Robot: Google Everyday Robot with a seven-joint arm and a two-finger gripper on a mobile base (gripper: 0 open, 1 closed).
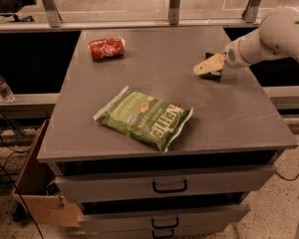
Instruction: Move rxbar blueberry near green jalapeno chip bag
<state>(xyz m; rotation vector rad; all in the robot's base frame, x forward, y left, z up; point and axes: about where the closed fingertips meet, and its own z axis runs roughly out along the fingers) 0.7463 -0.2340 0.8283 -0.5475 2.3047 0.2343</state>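
The rxbar blueberry (215,75) lies flat near the far right corner of the bench (239,114). Only dark slivers of it show, because the claw (208,66) sits right over it. The pale tip of the claw points left and down, low against the wrapper. From where I stand I cannot tell how far it is open, or whether it has hold of the bar or not. The bar looks to be on the bench surface, not lifted.

The green jalapeno chip bag (144,117) lies well apart from it, towards the front of the bench and left of the middle. It sits at an angle, with one corner near the front edge. Bare bench lies between bag and bar.

So I judge the task to be at its start: the arm has reached the bar, but the bar is nowhere near the bag. A sure grip, the carry or slide across to the bag, and the release there all seem left to do.

A red snack packet (106,48) sits at the far left, out of the way.
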